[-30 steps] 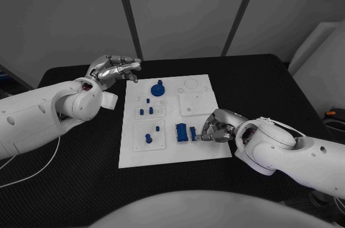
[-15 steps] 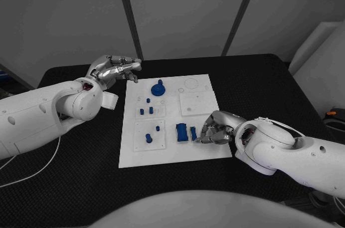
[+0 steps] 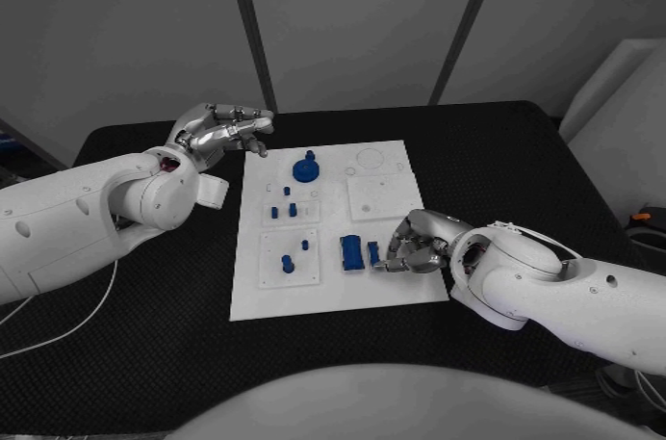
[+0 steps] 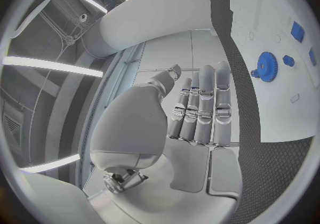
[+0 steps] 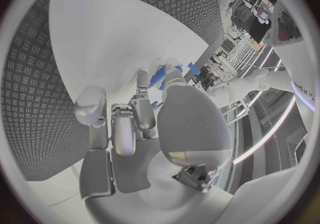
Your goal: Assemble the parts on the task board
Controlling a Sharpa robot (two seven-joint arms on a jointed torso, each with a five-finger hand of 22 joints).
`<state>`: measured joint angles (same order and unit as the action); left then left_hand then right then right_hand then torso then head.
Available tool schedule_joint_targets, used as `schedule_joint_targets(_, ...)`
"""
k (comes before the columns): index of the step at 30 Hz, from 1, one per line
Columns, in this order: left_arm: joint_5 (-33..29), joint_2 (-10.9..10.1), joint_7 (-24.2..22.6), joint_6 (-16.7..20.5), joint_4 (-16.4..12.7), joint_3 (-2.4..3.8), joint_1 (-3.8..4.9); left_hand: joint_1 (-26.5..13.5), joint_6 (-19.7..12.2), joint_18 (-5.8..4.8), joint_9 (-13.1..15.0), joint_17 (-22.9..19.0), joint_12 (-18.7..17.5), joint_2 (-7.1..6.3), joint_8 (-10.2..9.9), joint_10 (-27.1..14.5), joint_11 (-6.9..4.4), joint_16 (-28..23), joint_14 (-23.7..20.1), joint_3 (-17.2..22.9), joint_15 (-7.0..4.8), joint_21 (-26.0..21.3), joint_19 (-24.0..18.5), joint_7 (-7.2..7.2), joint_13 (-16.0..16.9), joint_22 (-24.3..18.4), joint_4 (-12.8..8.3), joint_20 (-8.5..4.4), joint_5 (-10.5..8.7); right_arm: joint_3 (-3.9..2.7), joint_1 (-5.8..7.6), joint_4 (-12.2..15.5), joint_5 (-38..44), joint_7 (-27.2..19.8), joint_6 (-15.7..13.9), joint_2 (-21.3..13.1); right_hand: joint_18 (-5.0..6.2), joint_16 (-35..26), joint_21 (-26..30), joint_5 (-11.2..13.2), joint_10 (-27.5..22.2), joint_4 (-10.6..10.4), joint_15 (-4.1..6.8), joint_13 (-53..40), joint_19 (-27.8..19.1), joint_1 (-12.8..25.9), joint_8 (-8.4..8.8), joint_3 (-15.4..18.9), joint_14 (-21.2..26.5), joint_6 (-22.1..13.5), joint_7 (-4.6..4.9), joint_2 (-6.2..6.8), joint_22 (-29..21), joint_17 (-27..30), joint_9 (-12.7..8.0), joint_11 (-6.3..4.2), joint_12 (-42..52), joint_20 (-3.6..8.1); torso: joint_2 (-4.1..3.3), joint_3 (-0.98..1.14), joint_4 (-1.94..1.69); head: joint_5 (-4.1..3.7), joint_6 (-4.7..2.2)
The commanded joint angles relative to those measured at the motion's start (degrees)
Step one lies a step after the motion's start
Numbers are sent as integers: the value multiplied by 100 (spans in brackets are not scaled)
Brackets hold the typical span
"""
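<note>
Task board (image 3: 338, 296) sits mid-table on the black table (image 3: 514, 161), long axis running 12 to 6 in the head view.

Left hand (image 3: 222, 132) hangs off the board's 11 o'clock corner, just beside the edge and above the table. Fingers (image 4: 203, 109) lie straight and side by side in the left wrist view, thumb apart, nothing in them.

Right hand (image 3: 417, 245) is at the board's 4 o'clock edge, fingers curled, held well above the board surface. In the head view the fingertips show right by the narrow blue bar (image 3: 373, 257), which lies just beside the larger blue block (image 3: 351, 254) at its 3 o'clock side. Right wrist view shows fingers (image 5: 141, 112) bent in toward blue pieces past the tips, but any contact is hidden by the hand, so I cannot tell whether it grips the bar, or only touches it, if at all.

Parts on the board:
- blue gear (image 3: 304, 171) with a small knob at 12 o'clock of it, upper board; also seen in the left wrist view (image 4: 267, 66)
- small blue pegs (image 3: 283, 211) in the middle-left panel, a few, near each other
- blue peg (image 3: 288, 264) in the lower-left panel, with another small one at its 1 o'clock
- white square insert plate (image 3: 380, 197) at the upper right, bare
</note>
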<state>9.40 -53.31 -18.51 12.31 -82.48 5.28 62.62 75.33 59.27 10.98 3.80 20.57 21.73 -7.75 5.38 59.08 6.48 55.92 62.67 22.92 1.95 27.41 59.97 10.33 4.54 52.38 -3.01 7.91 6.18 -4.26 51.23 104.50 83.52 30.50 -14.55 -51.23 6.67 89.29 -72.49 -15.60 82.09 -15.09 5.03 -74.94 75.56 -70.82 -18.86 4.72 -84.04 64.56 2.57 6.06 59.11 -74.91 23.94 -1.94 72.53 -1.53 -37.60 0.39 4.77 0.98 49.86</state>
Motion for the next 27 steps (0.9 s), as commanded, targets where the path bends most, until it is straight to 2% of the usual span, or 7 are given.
schedule_joint_targets(1,-9,6,-13,-62,-3,5,5,8,-37,-54,3,-7,36,32,-22,-32,-7,-21,-10,-26,21,-7,41,-7,7,-7,11,5,-13,0,6,-48,-4,39,169,23,-72,3,14,16,18,45,3,-49,2,-134,-43,42,-569,-18,-30,-78,2,-1402,13,21,22,8,5,1,6,12,14)
schedule_joint_targets(7,-9,7,-7,-67,-1,5,4,11,-39,-55,3,-9,41,41,-22,-37,-6,-21,-12,-27,22,-12,43,-6,7,-12,15,6,-12,0,6,-96,-13,67,425,53,-68,-9,35,151,5,223,10,-41,-15,-449,-46,54,-565,-31,-36,-102,-22,-1384,17,14,2,16,12,-2,8,11,14)
schedule_joint_targets(9,-9,7,-5,-69,-1,5,4,11,-39,-55,3,-9,41,41,-22,-37,-6,-21,-12,-27,22,-12,43,-6,7,-12,15,6,-12,0,6,-110,-17,72,495,59,-68,-11,39,277,3,277,12,-41,-18,-545,-47,47,-564,-29,-36,-127,-24,-1382,17,12,-1,17,13,-1,7,10,14)
schedule_joint_targets(11,-9,7,-1,-71,0,5,4,11,-39,-55,3,-9,41,41,-22,-37,-6,-21,-12,-27,22,-12,43,-6,7,-12,15,6,-12,0,6,-125,-27,75,547,64,-67,-12,45,384,7,308,11,-49,-22,-601,-46,42,-563,-28,-36,-144,-30,-1379,16,12,6,18,14,0,9,10,14)
schedule_joint_targets(14,-9,8,8,-76,2,5,4,11,-39,-55,3,-9,41,41,-22,-37,-6,-21,-12,-27,22,-12,43,-6,7,-12,15,6,-12,0,6,-147,-63,74,592,75,-67,-12,45,412,8,322,12,-52,-21,-625,-46,38,-563,-28,-37,-151,-28,-1380,15,12,9,18,15,-2,9,10,14)
schedule_joint_targets(21,-9,-2,14,-79,-3,5,4,20,-40,-54,3,-10,44,43,-22,-40,-7,-21,-14,-25,21,-15,45,-7,7,-14,11,5,-12,0,7,-146,-110,35,574,92,-68,-12,45,458,11,325,10,-58,-21,-622,-46,54,-564,-27,-31,-148,-25,-1380,14,15,14,17,9,-3,4,4,4)
schedule_joint_targets(27,-9,-14,8,-74,-9,5,3,20,-40,-54,3,-10,44,43,-22,-40,-7,-21,-14,-25,21,-15,45,-7,7,-14,11,5,-12,0,7,-42,-201,-67,406,31,-61,-28,71,473,-9,299,4,-25,-41,-572,-40,95,-557,-38,-19,-125,-66,-1355,11,25,-28,14,20,1,15,15,-10)
